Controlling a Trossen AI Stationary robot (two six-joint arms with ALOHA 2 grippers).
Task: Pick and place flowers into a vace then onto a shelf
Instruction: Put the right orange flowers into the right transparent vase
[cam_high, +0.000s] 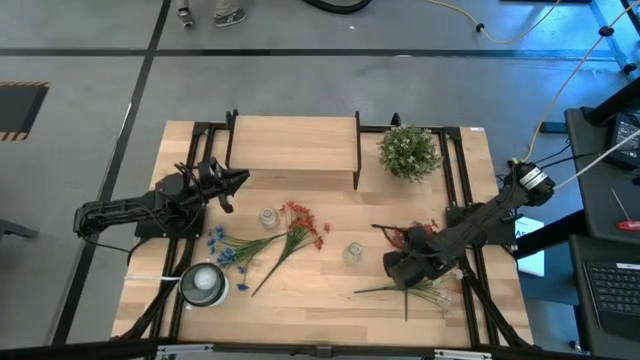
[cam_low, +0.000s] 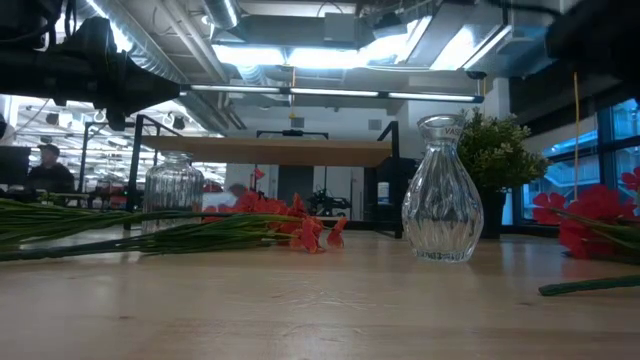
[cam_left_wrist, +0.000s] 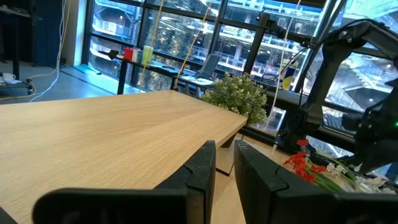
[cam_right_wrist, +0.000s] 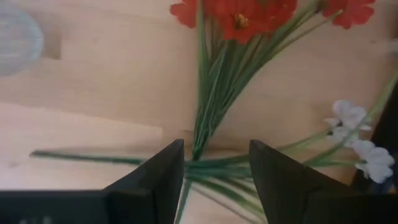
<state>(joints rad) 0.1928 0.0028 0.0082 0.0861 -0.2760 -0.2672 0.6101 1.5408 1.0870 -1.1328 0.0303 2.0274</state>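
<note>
Little is done yet — both glass vases (cam_high: 353, 252) stand empty mid-worktop, and the shelf (cam_high: 292, 149) at the far edge is bare. The right gripper (cam_right_wrist: 216, 168), fingers spread, hovers over a red-orange and white flower bunch (cam_right_wrist: 214, 93) near the worktop's right front. The left gripper (cam_high: 238, 180), slightly open, waits by the shelf's left end; blue and red flowers (cam_high: 270, 240) lie loose.
</note>
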